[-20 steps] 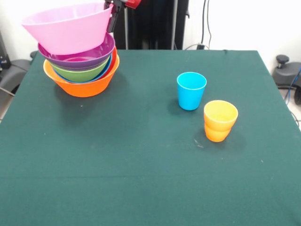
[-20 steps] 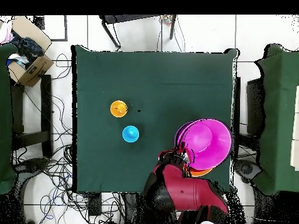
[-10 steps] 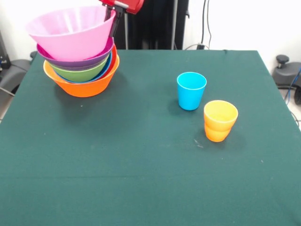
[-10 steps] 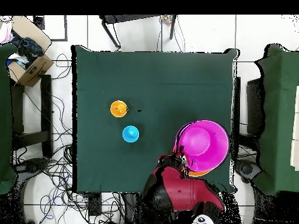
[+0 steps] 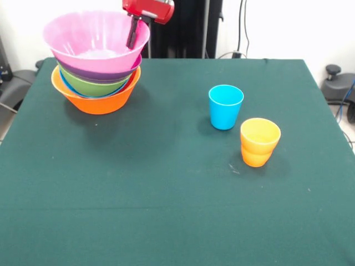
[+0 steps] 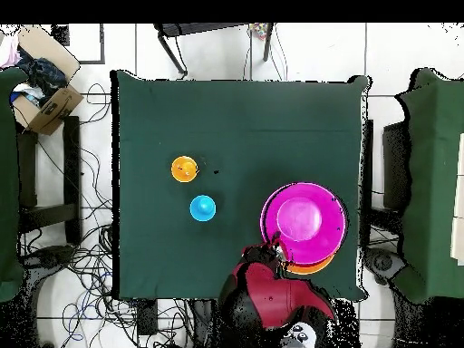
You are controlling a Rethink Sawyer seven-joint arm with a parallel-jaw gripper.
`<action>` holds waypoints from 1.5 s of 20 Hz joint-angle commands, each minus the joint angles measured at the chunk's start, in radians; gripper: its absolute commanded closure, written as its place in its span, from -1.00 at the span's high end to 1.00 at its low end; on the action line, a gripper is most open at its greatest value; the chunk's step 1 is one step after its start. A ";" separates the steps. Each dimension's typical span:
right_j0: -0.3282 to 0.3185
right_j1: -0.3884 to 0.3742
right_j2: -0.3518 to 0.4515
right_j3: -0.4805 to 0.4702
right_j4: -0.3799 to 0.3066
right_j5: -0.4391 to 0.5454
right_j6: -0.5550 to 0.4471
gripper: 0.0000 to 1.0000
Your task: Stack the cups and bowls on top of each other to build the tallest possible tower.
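On the tower, pink bowl sat level; gripper clamped its rim.

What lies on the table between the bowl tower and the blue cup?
Nothing: in both views only bare green tablecloth separates the bowl tower from the blue cup.

**Room around the green table**

A table draped in dark green cloth stands on a pale tiled floor — loose cables trail beside it. An open cardboard box sits off one corner. More green-covered furniture flanks the sides — a white wall rises behind.
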 commanded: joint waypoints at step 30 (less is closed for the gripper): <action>-0.029 -0.063 0.057 -0.016 0.020 0.064 0.115 1.00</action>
